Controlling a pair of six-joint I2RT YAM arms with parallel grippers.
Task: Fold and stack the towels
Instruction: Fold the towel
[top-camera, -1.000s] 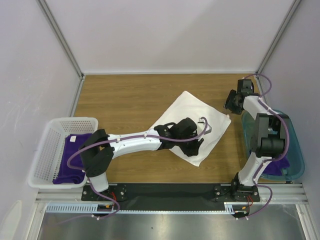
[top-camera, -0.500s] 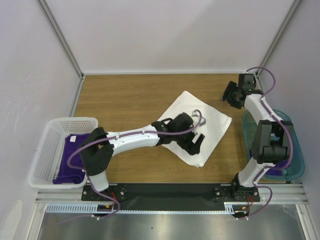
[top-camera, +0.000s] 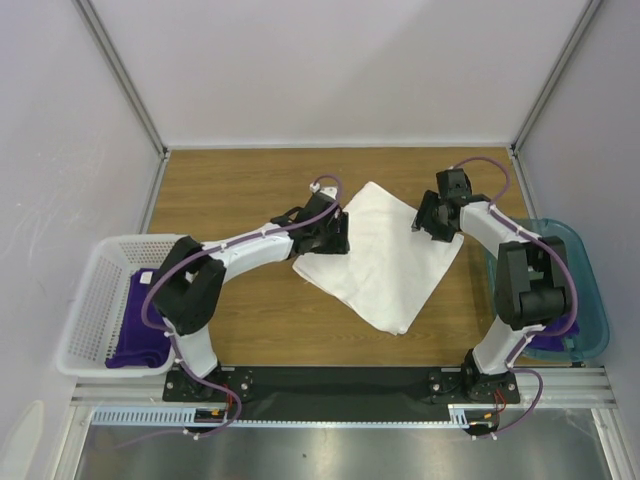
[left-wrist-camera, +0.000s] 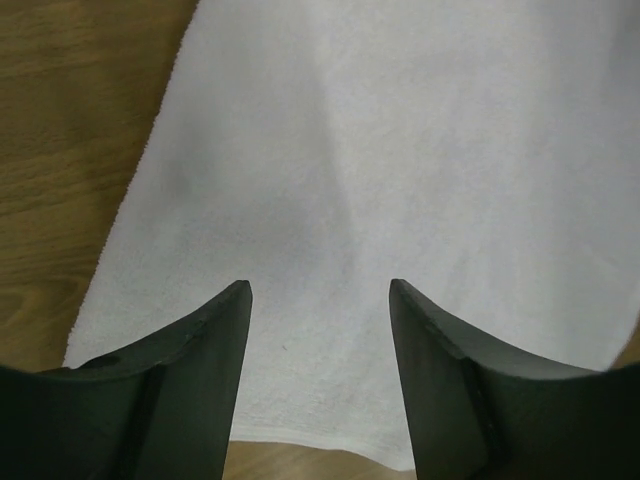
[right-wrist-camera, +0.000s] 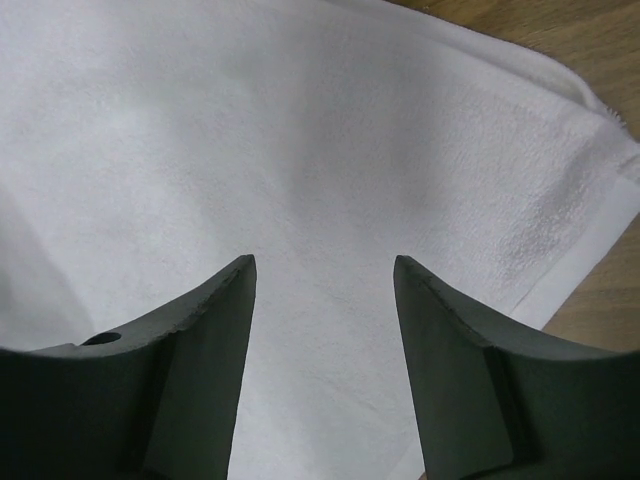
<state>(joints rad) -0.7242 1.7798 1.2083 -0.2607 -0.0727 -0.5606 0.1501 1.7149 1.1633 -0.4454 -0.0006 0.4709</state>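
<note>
Well back from the left pincer, near the arm bases, a purple towel lies in the white basket. Back from the right pincer, a second purple towel shows in the teal bin. Between the two pincers the white towel lies flat on the worktop — one corner under each. Both pincers are spread wide over the cloth, gripping nothing; whether the fingertips touch it I cannot tell.
</note>
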